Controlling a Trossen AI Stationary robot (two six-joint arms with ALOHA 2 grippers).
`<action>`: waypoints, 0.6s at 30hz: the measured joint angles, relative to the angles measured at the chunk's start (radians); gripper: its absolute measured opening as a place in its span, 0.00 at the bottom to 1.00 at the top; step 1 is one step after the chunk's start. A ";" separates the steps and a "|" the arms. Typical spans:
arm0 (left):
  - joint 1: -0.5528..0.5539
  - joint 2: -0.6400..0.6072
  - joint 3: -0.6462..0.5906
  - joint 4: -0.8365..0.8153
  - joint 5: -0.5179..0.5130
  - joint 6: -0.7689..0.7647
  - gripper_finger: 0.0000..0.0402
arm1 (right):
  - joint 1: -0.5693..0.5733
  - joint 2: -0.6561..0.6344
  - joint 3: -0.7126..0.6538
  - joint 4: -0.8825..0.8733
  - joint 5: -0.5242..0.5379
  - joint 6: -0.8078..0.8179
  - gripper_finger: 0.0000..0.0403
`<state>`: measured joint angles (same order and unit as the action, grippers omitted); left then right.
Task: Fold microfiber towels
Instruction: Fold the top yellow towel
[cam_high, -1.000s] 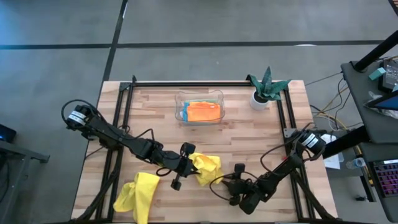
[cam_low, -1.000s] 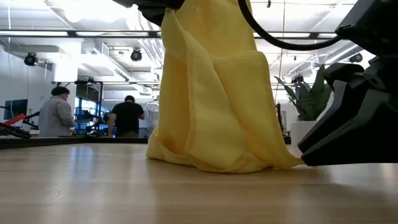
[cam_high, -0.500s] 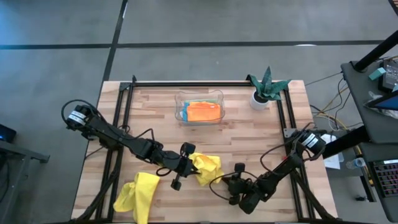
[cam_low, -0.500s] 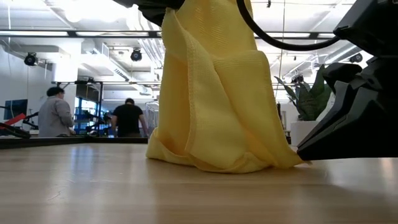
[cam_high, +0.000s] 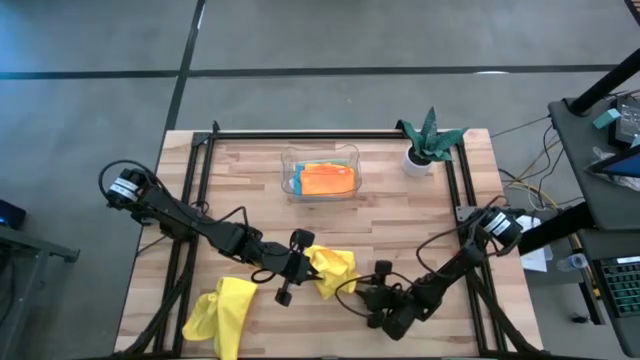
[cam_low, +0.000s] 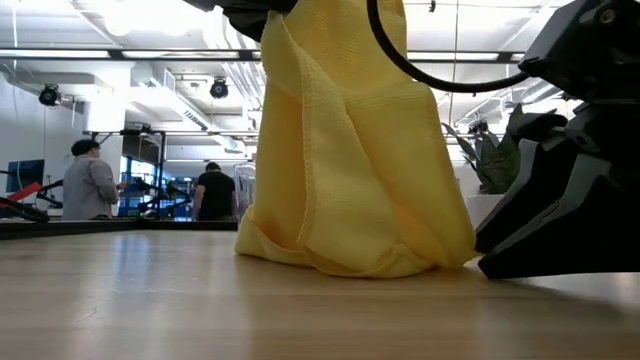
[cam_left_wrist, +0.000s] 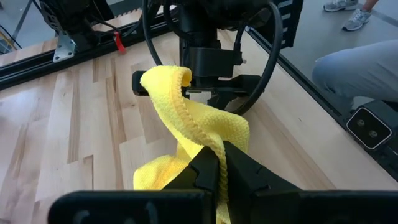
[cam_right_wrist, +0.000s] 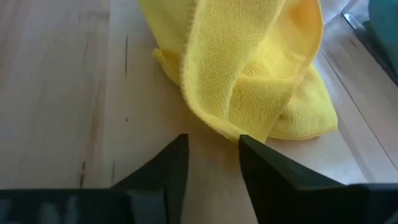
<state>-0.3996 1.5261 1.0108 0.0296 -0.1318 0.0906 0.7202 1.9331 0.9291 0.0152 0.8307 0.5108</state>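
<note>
High view: the left gripper (cam_high: 304, 262) sits low and centre in the frame, its fingers pinched tight on a yellow towel (cam_high: 333, 270) that bunches up just to its right. The left wrist view shows the same cloth (cam_left_wrist: 199, 134) rising from between the closed fingers (cam_left_wrist: 208, 171) in a twisted fold.

The right gripper (cam_high: 362, 293) lies low on the wooden table (cam_high: 400, 215), right of centre near the bottom of the frame, pointing at the towel's lower edge. In the right wrist view its two fingers (cam_right_wrist: 168, 165) stand partly apart with bare wood between them; the cloth's hem (cam_right_wrist: 249, 81) hangs just beyond the tips, and nothing is gripped.

A second yellow towel (cam_high: 222, 312) lies crumpled at the lower left of the high view, apart from both grippers. At upper centre a clear tray (cam_high: 291, 160) holds an orange towel (cam_high: 327, 179), with a blue edge (cam_high: 295, 182) showing beside it. A potted plant (cam_high: 426, 140) stands at the upper right of the table.

In the low view the held towel (cam_low: 340, 170) fills the centre, its bottom resting on the tabletop.
</note>
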 joint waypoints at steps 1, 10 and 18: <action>0.000 0.000 0.000 0.004 0.000 0.000 0.00 | -0.004 0.000 0.000 0.000 0.001 -0.001 0.35; 0.000 0.000 -0.002 0.006 0.000 0.000 0.00 | -0.007 0.000 0.000 0.002 0.006 -0.018 0.40; 0.000 0.000 -0.003 0.007 0.000 0.000 0.00 | -0.006 -0.038 0.000 0.000 0.004 -0.041 0.37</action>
<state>-0.3996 1.5261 1.0080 0.0368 -0.1318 0.0902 0.7143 1.8950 0.9292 0.0151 0.8348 0.4699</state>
